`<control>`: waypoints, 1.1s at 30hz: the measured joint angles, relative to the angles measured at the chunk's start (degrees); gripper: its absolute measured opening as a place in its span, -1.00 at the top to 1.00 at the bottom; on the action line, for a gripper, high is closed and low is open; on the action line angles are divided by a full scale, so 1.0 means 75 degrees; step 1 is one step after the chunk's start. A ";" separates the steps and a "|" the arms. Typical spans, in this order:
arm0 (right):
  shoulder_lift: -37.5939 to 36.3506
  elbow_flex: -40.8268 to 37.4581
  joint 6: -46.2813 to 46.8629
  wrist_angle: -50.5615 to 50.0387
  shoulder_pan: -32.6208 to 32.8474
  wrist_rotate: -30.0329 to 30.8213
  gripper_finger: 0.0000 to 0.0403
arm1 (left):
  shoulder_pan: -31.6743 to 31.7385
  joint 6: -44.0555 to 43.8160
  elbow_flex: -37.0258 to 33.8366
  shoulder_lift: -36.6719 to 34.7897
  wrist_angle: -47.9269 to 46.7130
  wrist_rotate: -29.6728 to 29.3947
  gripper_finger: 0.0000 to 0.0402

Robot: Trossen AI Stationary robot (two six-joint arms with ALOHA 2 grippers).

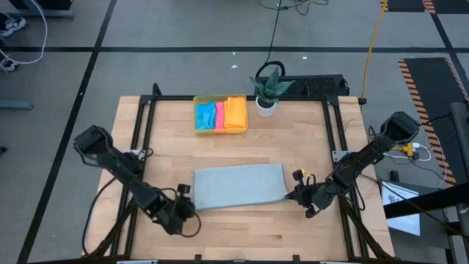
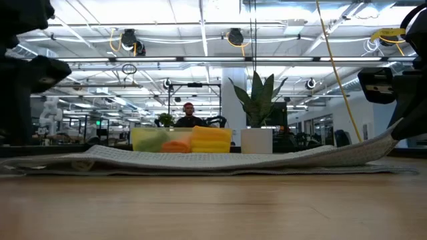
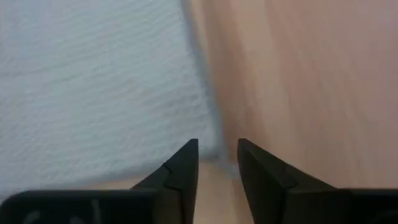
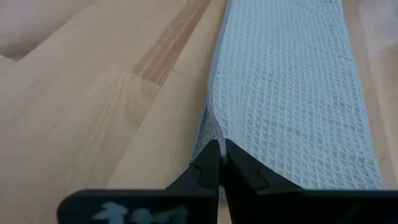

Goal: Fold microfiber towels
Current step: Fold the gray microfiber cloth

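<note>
The light grey waffle-weave microfiber towel [image 1: 239,186] lay folded flat on the pale wooden surface [image 1: 234,147], near its middle. The left tool [image 3: 217,163] stood at the towel's front left corner, fingers slightly parted and seemingly clear of the cloth. The right tool [image 4: 220,163] was clamped on the towel's right edge, lifting it slightly. Folded blue, pink and orange towels [image 1: 220,114] sat in the translucent yellow plastic tray [image 1: 196,116] at the back.
</note>
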 joint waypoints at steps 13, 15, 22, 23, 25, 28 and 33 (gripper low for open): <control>0.0000 0.0000 0.0058 0.0036 0.0000 -0.0012 0.99 | 0.1073 0.0245 -0.0009 -0.0339 -0.0310 -0.0886 0.35; 0.0001 0.0000 0.0080 0.0026 0.0000 -0.0012 0.99 | 0.1341 0.0327 -0.0006 -0.0117 -0.0312 -0.0875 0.35; 0.0003 -0.0131 0.0112 0.0063 0.0000 -0.0017 0.99 | 0.1976 0.0410 0.0037 0.0775 -0.0866 -0.0440 0.35; 0.0003 -0.0194 0.0120 0.0064 0.0000 -0.0020 0.99 | 0.2007 0.0391 0.0044 0.0856 -0.0910 -0.0442 0.35; 0.0003 -0.0327 0.0124 0.0060 0.0000 -0.0020 0.99 | 0.2034 0.0402 0.0044 0.0939 -0.0950 -0.0446 0.35; 0.0006 -0.0461 0.0338 0.0056 0.0000 -0.0020 0.97 | 0.2034 0.0410 0.0037 0.0937 -0.0972 -0.0540 0.35; 0.0004 -0.0504 0.0876 0.0030 -0.0003 -0.0309 0.71 | 0.2011 0.0416 0.0010 0.0751 -0.1087 -0.0605 0.35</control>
